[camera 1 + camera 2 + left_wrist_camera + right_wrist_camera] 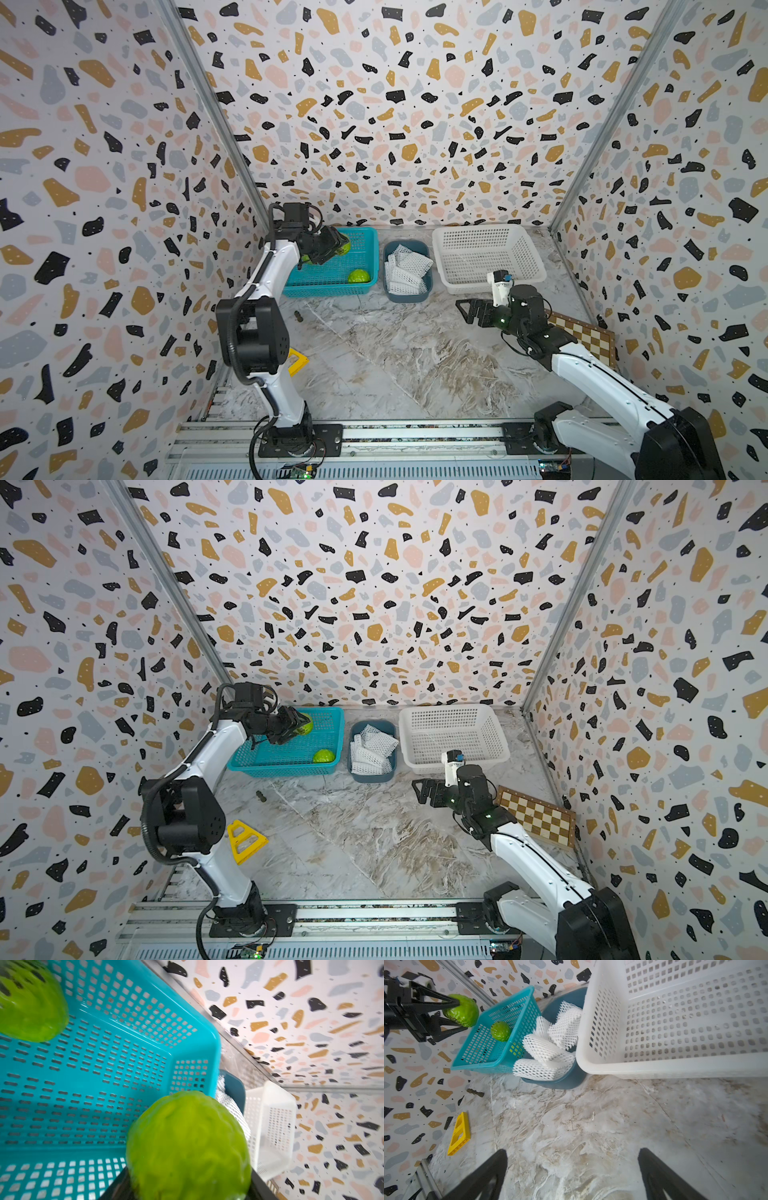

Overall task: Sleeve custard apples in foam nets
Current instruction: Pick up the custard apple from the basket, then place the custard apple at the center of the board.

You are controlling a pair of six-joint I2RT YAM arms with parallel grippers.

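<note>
right wrist view: left gripper (459, 1014) has its jaws clamped on a custard apple (468, 1009), one finger over the top and one under, and the fruit hangs in the air above the far end of the teal basket (481, 1064). second custard apple (501, 1031) sits on the basket floor by the wall next to the nets. foam nets (548, 1049) are piled in the dark blue tub (571, 1082), just beside the teal basket and between it and the white basket (654, 1068), which looks empty. key relation: nets lie between the held fruit and the right gripper (468, 311), and the right arm is likely the nearer one to them. right jaws are spread wide with nothing in them, hovering over the marble table (591, 1126) in front of the white basket. nets are flat tubes, long axes pointing different ways, so picking one open end looks fiddly. held fruit is bright green, bumpy and rounded, and much of it sticks out past the fingertips. no fruit sleeved yet.
</note>
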